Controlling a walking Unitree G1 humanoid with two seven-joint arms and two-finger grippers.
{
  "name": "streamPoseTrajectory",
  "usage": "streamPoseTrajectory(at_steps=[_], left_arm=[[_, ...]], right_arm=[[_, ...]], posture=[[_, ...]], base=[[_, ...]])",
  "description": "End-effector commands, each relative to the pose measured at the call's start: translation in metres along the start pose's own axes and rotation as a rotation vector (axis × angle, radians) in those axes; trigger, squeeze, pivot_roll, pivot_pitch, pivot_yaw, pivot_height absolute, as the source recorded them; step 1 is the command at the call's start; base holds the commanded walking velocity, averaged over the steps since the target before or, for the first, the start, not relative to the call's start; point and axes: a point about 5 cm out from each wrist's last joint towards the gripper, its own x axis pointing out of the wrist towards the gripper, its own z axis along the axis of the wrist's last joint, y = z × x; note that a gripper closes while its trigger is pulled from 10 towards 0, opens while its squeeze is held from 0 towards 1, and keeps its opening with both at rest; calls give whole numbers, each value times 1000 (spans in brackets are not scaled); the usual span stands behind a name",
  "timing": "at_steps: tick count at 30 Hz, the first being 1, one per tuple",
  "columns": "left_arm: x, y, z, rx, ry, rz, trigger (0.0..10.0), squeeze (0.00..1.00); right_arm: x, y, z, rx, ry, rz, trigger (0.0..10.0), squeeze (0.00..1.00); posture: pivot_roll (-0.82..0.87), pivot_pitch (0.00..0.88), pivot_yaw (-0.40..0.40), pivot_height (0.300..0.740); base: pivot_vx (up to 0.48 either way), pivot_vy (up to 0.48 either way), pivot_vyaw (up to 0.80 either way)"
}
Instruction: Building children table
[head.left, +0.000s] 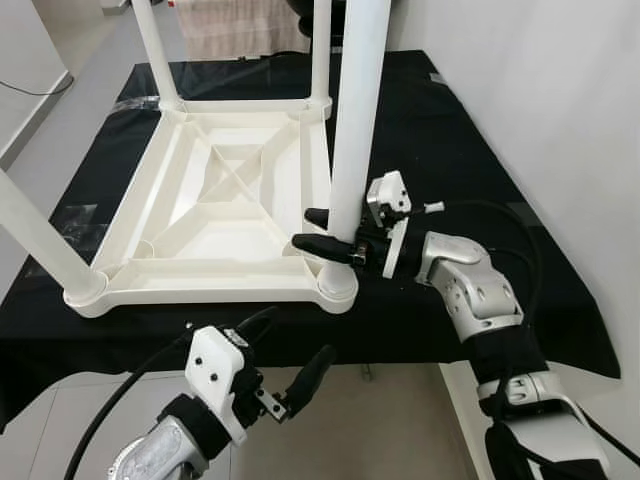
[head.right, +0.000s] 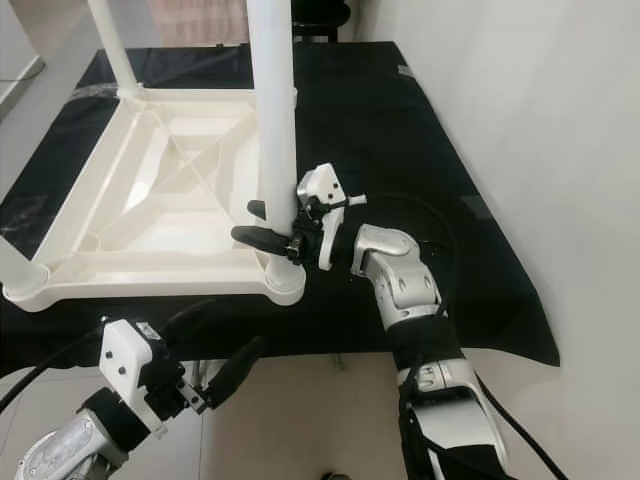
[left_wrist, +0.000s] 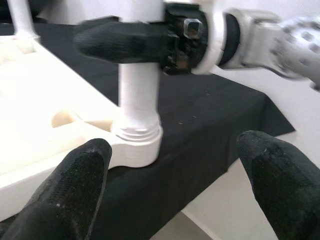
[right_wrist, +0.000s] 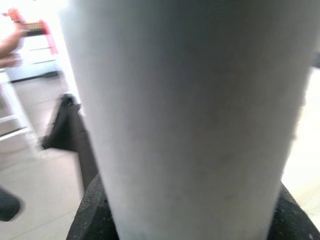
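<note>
Lying upside down on a black cloth (head.left: 470, 150), a white plastic table top (head.left: 215, 205) is seen at the centre of the left eye view, its ribbed underside facing up. Four white legs stand up from its corners; the near right leg (head.left: 352, 140) rises through the middle of the frame. The right gripper (head.left: 322, 232) is closed around this leg just above its socket, one black finger on each side. At the lower left of the frame, the left gripper (head.left: 290, 375) is held below the cloth's near edge, fingers spread apart and nothing between them.

In the right eye view, the same table top (head.right: 150, 200) is shown at the upper left, with the right gripper (head.right: 262, 224) clamped on the leg (head.right: 275, 130) near the centre and the left gripper (head.right: 215, 355) at the lower left, parted and empty.

In the left wrist view, the leg (left_wrist: 139, 95) is seen seated in its corner socket at the centre, between two wide-apart black fingers (left_wrist: 70, 195).

In the right wrist view, the leg (right_wrist: 190, 115) is shown very close, blurred, pressed between the dark fingertips (right_wrist: 92, 220) at the bottom.
</note>
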Motion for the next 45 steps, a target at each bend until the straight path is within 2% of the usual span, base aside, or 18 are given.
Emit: streamPoseTrajectory(at_steps=[1, 3, 4, 6, 7, 8, 14, 15, 16, 17, 18, 26, 27, 32, 36, 37, 38, 45], left_arm=[[-2, -2, -1, -5, 10, 0, 10000, 0], [-4, 1, 1, -4, 9, 1, 10000, 0], [-4, 2, 2, -4, 9, 0, 10000, 0], [-4, 2, 2, -4, 9, 0, 10000, 0], [-5, 3, 2, -4, 11, -1, 10000, 0], [-5, 4, 2, -3, 15, -2, 10000, 0], [-4, 5, 0, -6, 23, -12, 10000, 0], [-4, 5, 0, -5, 23, -13, 10000, 0], [-4, 5, 0, -1, 22, -8, 10000, 0], [-4, 5, 0, 1, 22, -4, 10000, 0], [-3, 5, 0, 4, 21, -1, 10000, 0], [-2, 5, 0, 4, 18, 1, 10000, 0], [-1, 5, -1, 4, 16, 1, 10000, 0], [-1, 3, -1, 3, 15, 0, 10000, 0], [-1, 1, 0, 3, 14, 0, 10000, 0], [-1, 0, 0, 2, 14, 1, 10000, 0], [-1, 0, 0, 2, 14, 1, 10000, 0], [-1, -1, 0, 2, 15, 1, 10000, 0]], right_arm=[[-2, 6, -25, 76, 105, -22, 0, 0], [-2, 16, -41, 152, 100, -526, 0, 0], [-8, 30, -52, 208, 133, -681, 0, 0], [-8, 30, -52, 208, 133, -681, 0, 0], [-8, 49, -56, 175, 142, -718, 0, 0], [0, 64, -56, 140, 150, -642, 0, 0], [9, 69, -55, 115, 146, -561, 0, 0], [9, 66, -57, 123, 154, -572, 7255, 0], [11, 64, -55, 136, 139, -529, 10000, 0], [12, 64, -52, 144, 129, -506, 10000, 0], [14, 63, -48, 153, 107, -463, 10000, 1000], [15, 52, -23, 108, 37, -280, 10000, 1000], [11, 42, -17, 39, 28, -140, 10000, 0], [9, 21, -12, 31, 29, 38, 10000, 0], [10, 13, -8, 44, 23, 88, 10000, 0], [14, 6, -6, 53, 18, 100, 9490, 0], [16, 3, -4, 62, 10, 99, 0, 0], [18, -1, -1, 74, -4, 103, 0, 0]], posture=[[21, 203, -24, 740], [15, 224, -18, 740], [16, 226, -14, 740], [16, 226, -14, 740], [25, 231, 0, 740], [17, 226, 6, 740], [29, 214, 6, 740], [27, 215, 7, 740], [27, 213, 8, 740], [27, 213, 8, 740], [30, 211, 5, 740], [37, 204, -1, 740], [40, 201, -3, 740], [59, 199, -9, 740], [64, 201, -11, 740], [65, 202, -13, 740], [68, 205, -13, 740], [70, 206, -13, 740]], base=[[0, 0, 0], [0, 0, 0], [0, 0, 0], [0, 0, 0], [0, 0, 0], [0, 0, 0], [0, 0, 0], [0, 0, 0], [0, 0, 0], [0, 0, 0], [0, 0, 0], [0, 0, 0], [0, 0, 0], [0, 0, 0], [0, 0, 0], [0, 0, 0], [0, 0, 0], [0, 0, 0]])
